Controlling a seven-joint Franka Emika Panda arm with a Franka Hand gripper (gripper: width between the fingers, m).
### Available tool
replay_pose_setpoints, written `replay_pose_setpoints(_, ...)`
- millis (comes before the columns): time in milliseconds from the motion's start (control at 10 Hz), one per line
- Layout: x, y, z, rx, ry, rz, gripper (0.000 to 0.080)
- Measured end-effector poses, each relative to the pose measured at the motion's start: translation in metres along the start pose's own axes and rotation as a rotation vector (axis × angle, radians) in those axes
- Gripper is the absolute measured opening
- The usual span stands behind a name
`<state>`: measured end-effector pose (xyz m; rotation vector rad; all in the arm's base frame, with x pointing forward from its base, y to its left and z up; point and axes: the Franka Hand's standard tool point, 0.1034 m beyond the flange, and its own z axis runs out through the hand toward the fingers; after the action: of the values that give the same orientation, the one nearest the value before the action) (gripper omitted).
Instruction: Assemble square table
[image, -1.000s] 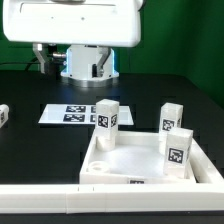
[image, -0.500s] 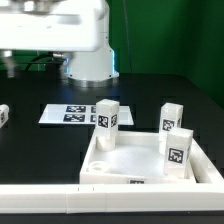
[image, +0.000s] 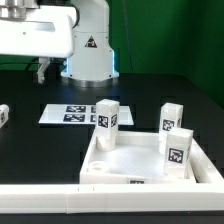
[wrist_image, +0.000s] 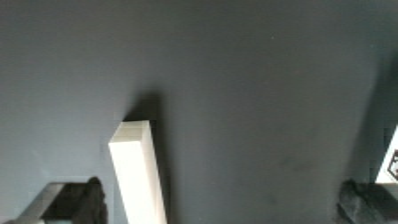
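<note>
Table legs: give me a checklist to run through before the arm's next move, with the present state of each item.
1. Legs in the tabletop: three stand upright in it, the left leg, the back right leg and the front right leg. Ok.
2. Fourth leg: not mounted; a small tagged white piece at the exterior view's left edge may be it. Cannot tell.
3. Gripper: open, nothing between its fingers. Ok.
4. Arm clear of the tabletop: its body sits high at the exterior view's left, away from the parts. Ok.
5. Marker board: lies flat behind the tabletop, uncovered. Ok.
6. Legs fully seated: cannot tell.
</note>
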<state>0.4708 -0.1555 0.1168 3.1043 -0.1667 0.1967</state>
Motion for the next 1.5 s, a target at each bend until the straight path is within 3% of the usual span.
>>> replay_pose_setpoints(100,-0.001,0.001,0.000,-0.001,0.000,-0.010,0.0648)
replay_pose_setpoints(200,-0.007,0.009,0.003,-0.026,0.003,-0.209,0.0648)
replay_pose_setpoints(300,-0.017,0.012,0.005,-0.025,-0.018,-0.306,0.0648)
replay_pose_setpoints(400,-0.023,0.015,0.006,-0.003,-0.043,-0.348,0.0648)
replay_pose_setpoints(700,-0.023,0.013,0.008,-0.002,-0.054,-0.323,0.0648)
replay_pose_setpoints(800,-0.030,0.010,0.011,0.014,-0.095,-0.335,0.0648)
replay_pose_setpoints(900,-0.041,0.014,0.015,0.028,-0.151,-0.356,0.0648)
replay_pose_setpoints(1100,-0.056,0.034,0.027,0.030,-0.244,-0.315,0.0648)
replay_pose_setpoints(1300,-0.049,0.022,0.026,0.034,-0.294,-0.331,0.0648)
replay_pose_setpoints(1500,-0.049,0.024,0.027,0.033,-0.293,-0.329,0.0648)
